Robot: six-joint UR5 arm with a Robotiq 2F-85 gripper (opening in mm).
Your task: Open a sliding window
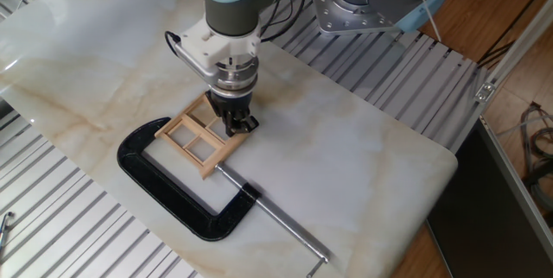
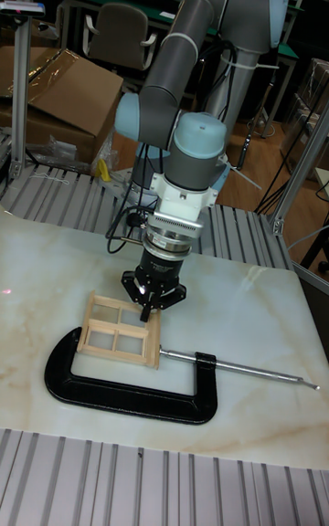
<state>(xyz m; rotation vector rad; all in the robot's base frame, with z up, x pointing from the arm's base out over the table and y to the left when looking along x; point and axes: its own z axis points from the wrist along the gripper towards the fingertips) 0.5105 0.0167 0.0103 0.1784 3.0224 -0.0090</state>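
The sliding window (image 1: 195,141), a small light wooden frame with four panes, lies flat on the marble tabletop, held between the jaws of a black C-clamp (image 1: 171,193). My gripper (image 1: 238,125) points straight down at the window's far right corner. Its dark fingers are together and their tips touch the wooden edge there. In the tall fixed view the window (image 2: 117,330) lies left of the gripper (image 2: 146,312), whose tips rest on the frame's upper right part. The C-clamp (image 2: 119,391) curves under the window.
The clamp's long silver screw (image 1: 281,224) runs toward the table's front right edge. Ribbed metal surfaces (image 1: 78,235) surround the marble slab (image 1: 346,157). The robot base (image 1: 371,2) stands at the back. Boxes and a chair (image 2: 123,37) are behind the table.
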